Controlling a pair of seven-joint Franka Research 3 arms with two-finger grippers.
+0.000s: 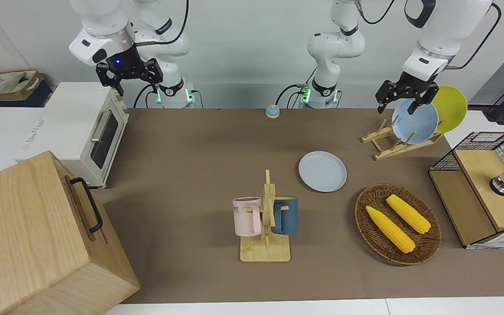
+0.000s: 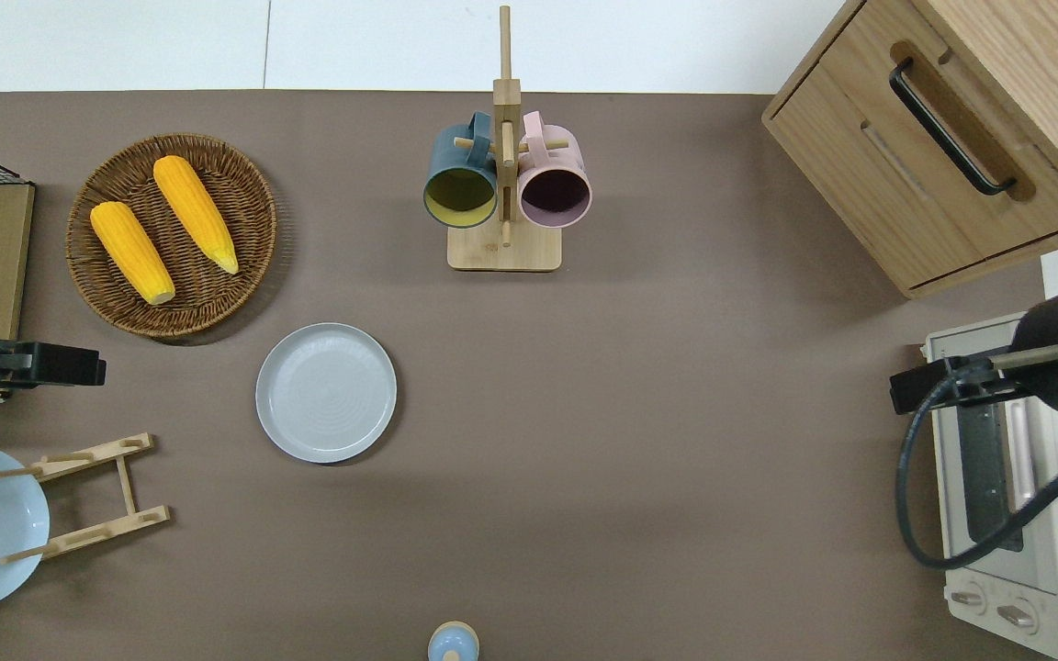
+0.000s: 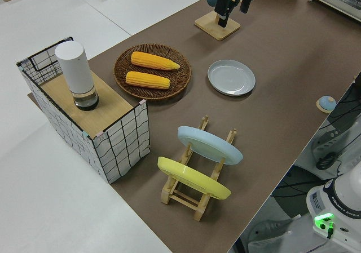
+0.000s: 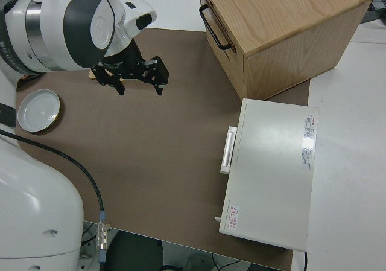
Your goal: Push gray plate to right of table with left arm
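The gray plate (image 1: 322,171) lies flat on the brown table (image 1: 199,144), between the corn basket and the dish rack; it also shows in the overhead view (image 2: 326,392), the left side view (image 3: 231,77) and the right side view (image 4: 38,109). My left gripper (image 1: 398,107) is open and empty, up in the air. In the overhead view the left gripper (image 2: 42,365) is over the table's edge at the left arm's end, well apart from the plate. My right gripper (image 1: 129,78) is open and parked.
A wooden rack (image 1: 392,142) holds a sky-blue plate (image 1: 416,122) and a yellow plate (image 1: 453,107). A wicker basket (image 2: 171,234) holds two corn cobs. A mug stand (image 2: 504,184), a wooden box (image 2: 942,138), a toaster oven (image 1: 81,131), a wire shelf (image 1: 479,188) and a small bell (image 1: 272,111) stand around.
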